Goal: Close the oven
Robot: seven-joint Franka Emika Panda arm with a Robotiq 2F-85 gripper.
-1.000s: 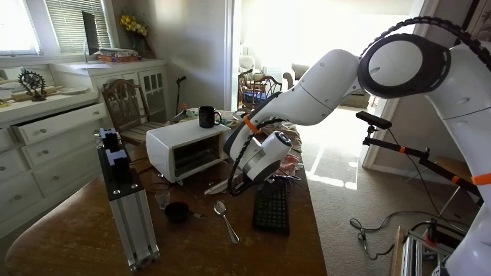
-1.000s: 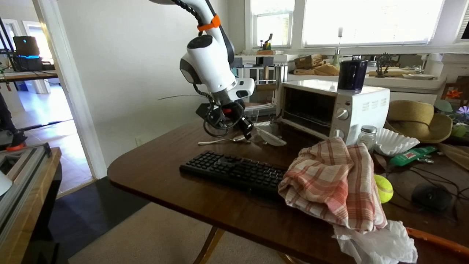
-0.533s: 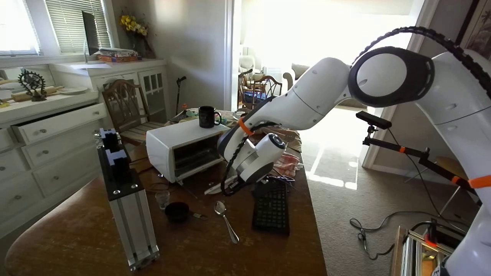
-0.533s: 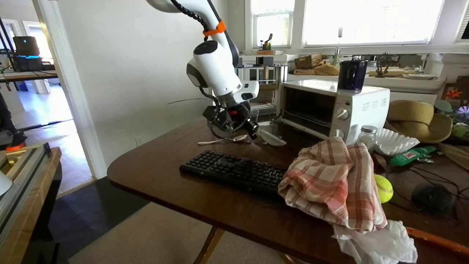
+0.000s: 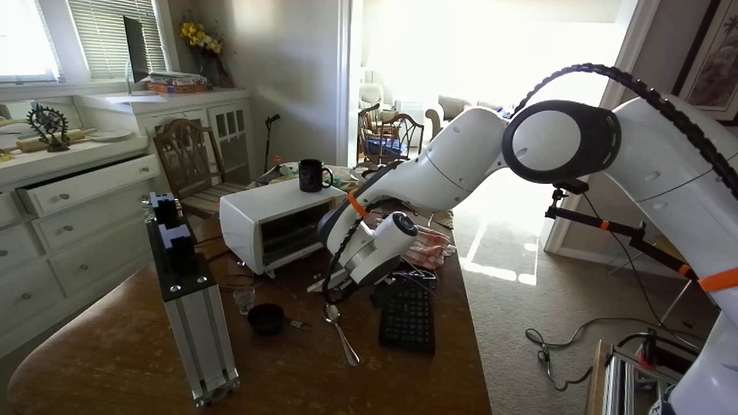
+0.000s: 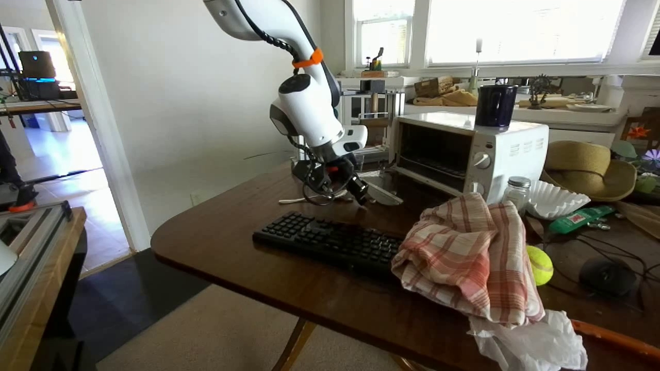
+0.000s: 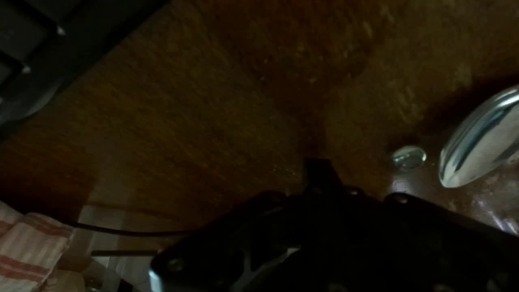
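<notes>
While the black gripper (image 6: 362, 199) hangs low over the brown table (image 6: 216, 232) in an exterior view, jaws pressed together, beyond a black keyboard (image 6: 330, 239), white oven (image 6: 483, 147) at far right, its door (image 6: 385, 196) lowered, a dark mug (image 6: 495, 105) on top.

both exterior views: share oven (image 6: 479, 144) | wrist view: faces tabletop (image 7: 227, 121), close
</notes>
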